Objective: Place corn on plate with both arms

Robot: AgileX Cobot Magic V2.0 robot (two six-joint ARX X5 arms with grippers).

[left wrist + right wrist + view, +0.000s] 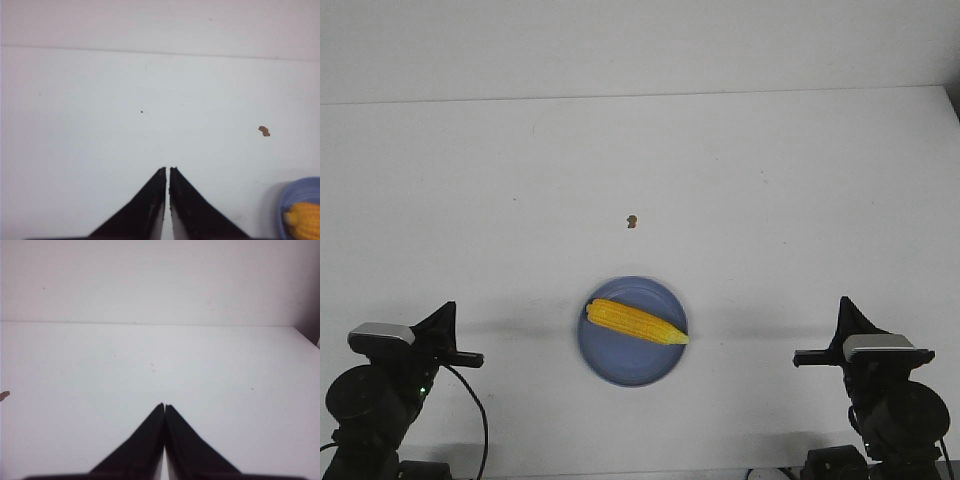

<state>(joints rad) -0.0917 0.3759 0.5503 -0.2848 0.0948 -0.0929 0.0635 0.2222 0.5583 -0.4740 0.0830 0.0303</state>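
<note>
Corn lies across the plate, so the task looks done; both jaws, pressed together and empty, flank the plate

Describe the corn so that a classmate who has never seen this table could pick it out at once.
On the white table, find the round blue plate near the front edge, between the two black arms. The corn lies across it, a yellow cob tapering to a point on the right. The only other item is a tiny brown speck farther back.
</note>
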